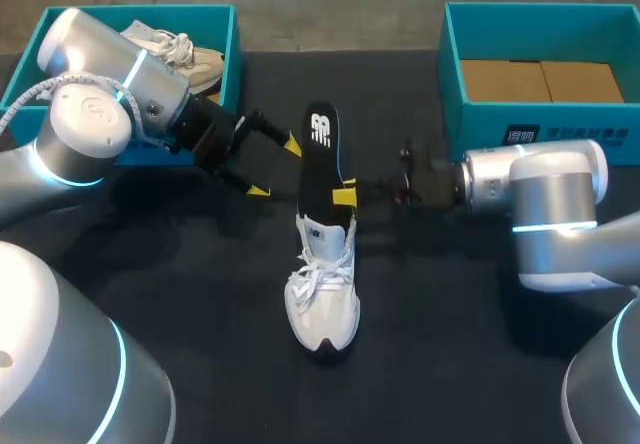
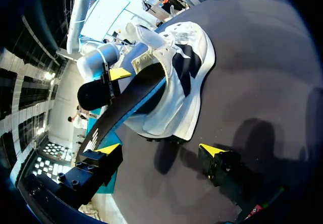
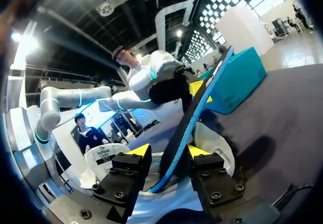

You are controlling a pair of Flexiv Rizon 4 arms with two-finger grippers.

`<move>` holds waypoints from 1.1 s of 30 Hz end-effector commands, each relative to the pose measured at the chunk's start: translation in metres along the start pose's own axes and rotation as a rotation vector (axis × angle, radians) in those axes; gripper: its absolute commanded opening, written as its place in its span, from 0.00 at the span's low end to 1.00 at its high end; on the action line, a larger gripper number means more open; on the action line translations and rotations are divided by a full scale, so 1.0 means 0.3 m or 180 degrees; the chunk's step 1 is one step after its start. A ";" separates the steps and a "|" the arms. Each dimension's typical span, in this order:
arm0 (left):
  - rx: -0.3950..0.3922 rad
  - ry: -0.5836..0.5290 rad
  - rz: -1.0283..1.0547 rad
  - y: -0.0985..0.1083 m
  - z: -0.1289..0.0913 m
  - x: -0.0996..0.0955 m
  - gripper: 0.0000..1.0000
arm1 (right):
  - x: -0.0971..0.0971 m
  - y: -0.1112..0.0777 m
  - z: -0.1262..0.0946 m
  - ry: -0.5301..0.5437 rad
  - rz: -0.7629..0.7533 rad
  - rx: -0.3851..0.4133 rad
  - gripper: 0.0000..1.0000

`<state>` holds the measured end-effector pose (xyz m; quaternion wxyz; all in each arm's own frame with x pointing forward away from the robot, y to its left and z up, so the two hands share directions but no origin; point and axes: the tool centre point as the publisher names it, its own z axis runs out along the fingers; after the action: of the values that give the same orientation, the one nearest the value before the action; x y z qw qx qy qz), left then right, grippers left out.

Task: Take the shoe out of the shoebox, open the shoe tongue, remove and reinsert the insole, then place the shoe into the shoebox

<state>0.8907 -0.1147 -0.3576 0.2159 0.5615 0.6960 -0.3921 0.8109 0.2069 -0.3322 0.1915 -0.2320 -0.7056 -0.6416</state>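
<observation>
The insole (image 1: 320, 149) is gripped by the right hand (image 3: 169, 153) just above the shoe (image 1: 322, 289), with its long axis rising out of the shoe's mouth. Beyond the shoe, the left hand (image 1: 275, 168) is held wide and empty beside the insole's free end.

Bright, even light from above casts soft shadows on the dark table (image 1: 200, 294) beside the shoe (image 1: 322, 294).

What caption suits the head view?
Right tool grips the black insole sticking out of the white shoe; left tool open beside it.
</observation>
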 end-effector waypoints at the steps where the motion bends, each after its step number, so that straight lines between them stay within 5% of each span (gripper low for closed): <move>1: -0.0001 0.0001 0.0001 0.001 0.002 0.000 1.00 | 0.004 0.020 0.006 -0.0006 -0.0001 0.0051 0.43; 24: -0.0001 0.0001 0.0001 0.001 0.002 0.000 1.00 | -0.008 0.056 0.014 -0.0058 0.0045 0.0145 0.35; 27: -0.0001 0.0001 0.0001 0.001 0.002 0.000 1.00 | -0.012 0.056 0.017 -0.0083 0.0080 0.0173 0.18; 28: -0.0001 0.0001 0.0001 0.001 0.002 0.000 1.00 | -0.013 0.056 0.018 -0.0091 0.0088 0.0192 0.00; 33: -0.0001 0.0001 0.0001 0.001 0.002 0.000 1.00 | -0.010 0.058 0.019 -0.0091 0.0085 0.0201 0.00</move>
<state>0.8907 -0.1147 -0.3576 0.2159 0.5615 0.6960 -0.3921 0.8235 0.2122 -0.3218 0.1969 -0.2440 -0.7227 -0.6160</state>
